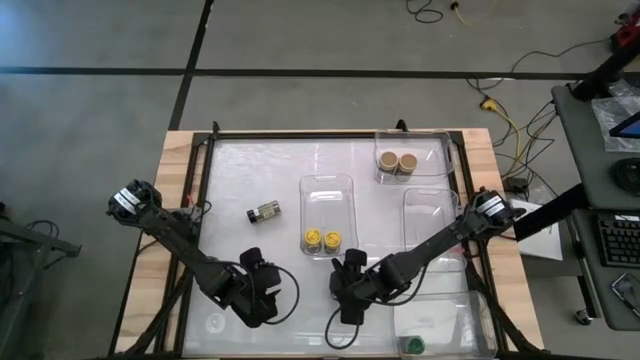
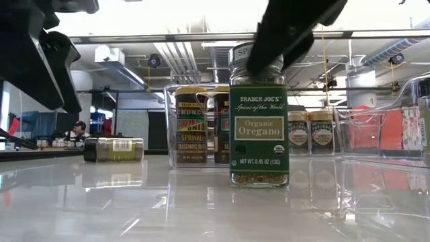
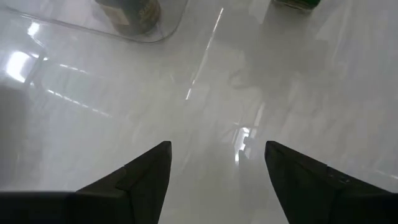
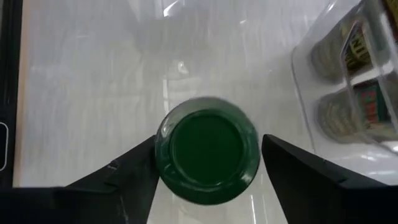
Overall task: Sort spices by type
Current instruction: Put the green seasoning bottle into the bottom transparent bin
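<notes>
— Oregano jar: where is it?

— Upright on the table, near the front, just before the middle tray. My right gripper is spread wide around its green lid, a finger on each side; I think neither touches, though the angle is poor.

— And your left gripper?

— Open too, hovering over bare table near the front, left of the right one.

— The other spices?

— Two yellow-lidded jars stand in the middle tray, two tan-lidded jars in the far tray, a dark jar lies on its side on the table's left, and another green lid shows at the front right.
</notes>
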Motion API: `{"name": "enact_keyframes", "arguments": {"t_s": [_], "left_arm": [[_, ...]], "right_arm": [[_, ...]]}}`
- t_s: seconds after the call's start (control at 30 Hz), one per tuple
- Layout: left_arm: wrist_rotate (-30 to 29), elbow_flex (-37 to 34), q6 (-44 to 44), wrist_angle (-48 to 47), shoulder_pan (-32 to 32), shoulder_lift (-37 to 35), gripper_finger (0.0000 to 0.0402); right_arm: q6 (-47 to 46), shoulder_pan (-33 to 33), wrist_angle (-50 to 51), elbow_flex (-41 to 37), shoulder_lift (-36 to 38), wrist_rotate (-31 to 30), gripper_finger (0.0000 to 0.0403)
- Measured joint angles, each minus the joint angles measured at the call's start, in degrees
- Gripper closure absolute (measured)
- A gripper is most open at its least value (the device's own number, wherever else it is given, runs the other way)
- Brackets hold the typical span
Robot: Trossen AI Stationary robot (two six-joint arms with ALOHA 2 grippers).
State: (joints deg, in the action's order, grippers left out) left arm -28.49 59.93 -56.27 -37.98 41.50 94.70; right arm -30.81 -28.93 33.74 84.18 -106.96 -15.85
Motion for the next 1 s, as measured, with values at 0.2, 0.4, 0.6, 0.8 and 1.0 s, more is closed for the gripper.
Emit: {"name": "enact_keyframes", "arguments": {"t_s": [0.2,0.4,0.6,0.8,1.0], "left_arm": [[0.0,-0.1,0.2,-0.1,0.0,0.0,0.0168],[2.7,3.2,3.7,0.0,0.0,-2.2,0.0169],[3.6,10.8,4.8,-0.7,-0.2,-5.6,0.0169],[-0.3,21.0,12.3,-5.1,-0.3,-6.1,0.0169],[-10.8,23.6,9.6,-6.7,-1.3,-6.1,0.0169]], "right_arm": [[-0.8,0.0,-0.1,-0.3,0.0,0.0,0.0165],[0.2,0.0,0.5,0.2,0.4,1.5,0.0212],[3.4,-0.9,1.2,2.4,5.4,1.5,0.0212],[1.9,-6.4,6.4,2.6,15.8,-0.3,0.0212],[-6.7,-16.6,15.7,2.7,22.2,-2.8,0.0212]]}}
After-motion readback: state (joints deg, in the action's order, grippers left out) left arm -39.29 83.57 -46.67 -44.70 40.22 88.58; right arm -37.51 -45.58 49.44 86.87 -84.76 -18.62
